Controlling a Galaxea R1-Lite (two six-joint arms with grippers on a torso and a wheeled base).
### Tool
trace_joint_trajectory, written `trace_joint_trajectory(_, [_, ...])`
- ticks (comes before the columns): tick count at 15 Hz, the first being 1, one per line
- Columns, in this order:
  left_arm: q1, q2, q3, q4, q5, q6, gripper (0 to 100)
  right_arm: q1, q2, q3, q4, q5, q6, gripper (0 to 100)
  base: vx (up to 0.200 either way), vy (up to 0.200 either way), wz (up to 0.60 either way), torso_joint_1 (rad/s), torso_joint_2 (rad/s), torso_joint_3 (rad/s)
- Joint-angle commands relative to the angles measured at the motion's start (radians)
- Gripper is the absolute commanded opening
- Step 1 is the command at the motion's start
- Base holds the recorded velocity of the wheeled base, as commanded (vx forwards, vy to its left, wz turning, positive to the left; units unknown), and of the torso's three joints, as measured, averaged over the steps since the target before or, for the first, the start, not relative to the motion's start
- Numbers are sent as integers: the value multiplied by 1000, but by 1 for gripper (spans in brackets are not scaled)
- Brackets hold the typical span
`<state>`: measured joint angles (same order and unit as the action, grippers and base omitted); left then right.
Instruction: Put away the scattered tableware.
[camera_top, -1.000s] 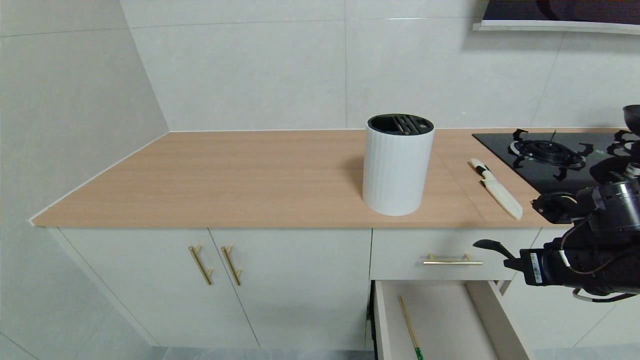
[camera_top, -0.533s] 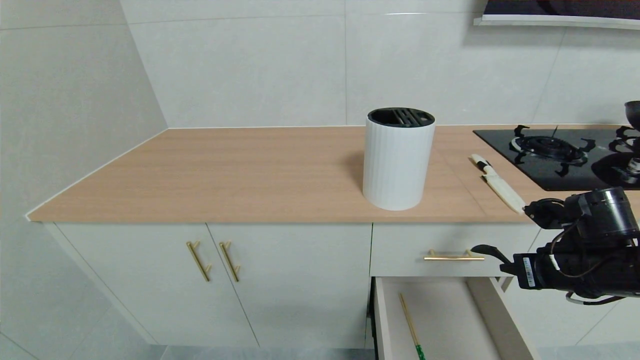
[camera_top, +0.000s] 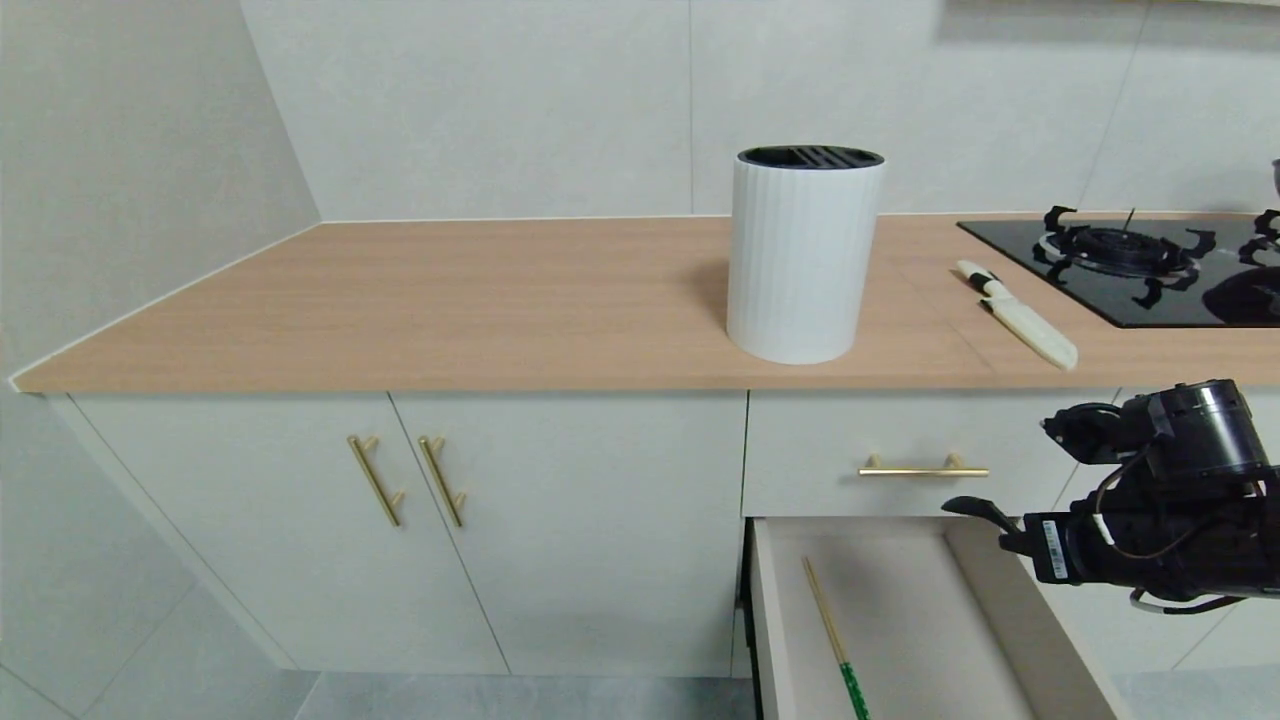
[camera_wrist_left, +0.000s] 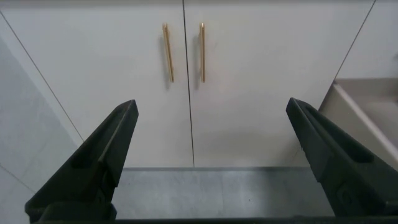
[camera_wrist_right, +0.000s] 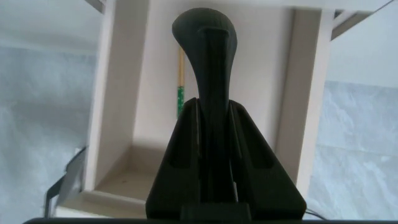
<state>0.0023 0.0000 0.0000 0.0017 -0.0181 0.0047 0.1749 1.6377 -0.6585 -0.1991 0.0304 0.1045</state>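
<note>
A cream-handled knife (camera_top: 1018, 315) lies on the wooden counter (camera_top: 500, 300), to the right of a white ribbed knife holder (camera_top: 803, 258) with a black slotted top. A pair of chopsticks with green ends lies in the open drawer (camera_top: 985, 610) below. My right gripper (camera_top: 965, 506) hangs shut on a black spoon-like utensil, just above the drawer's right wall. In the right wrist view, the right gripper (camera_wrist_right: 204, 28) points down over the drawer and the chopsticks (camera_wrist_right: 181, 81). My left gripper (camera_wrist_left: 211, 109) is open and empty, facing the cabinet doors (camera_wrist_left: 186, 81).
A black gas hob (camera_top: 1130, 260) occupies the counter's right end. A closed drawer with a gold handle (camera_top: 922, 468) sits above the open one. Two cabinet doors with gold handles (camera_top: 400, 478) stand to the left. Tiled walls enclose the back and left.
The whole head view has shifted: the camera now sits lower and sees the counter flatter. Against the drawer handle, my right gripper stands lower than before, still shut.
</note>
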Motion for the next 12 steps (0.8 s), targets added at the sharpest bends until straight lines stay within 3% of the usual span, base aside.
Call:
trace_joint_trajectory(1, [1,0,0,0,0,0,100,0,7,0,0,0,0,0,0,0,0,-178,466,290])
trace_joint_trajectory(12, [1,0,0,0,0,0,100,0,28,13,-29,-4,0,0,0,0,0,-120,417,294])
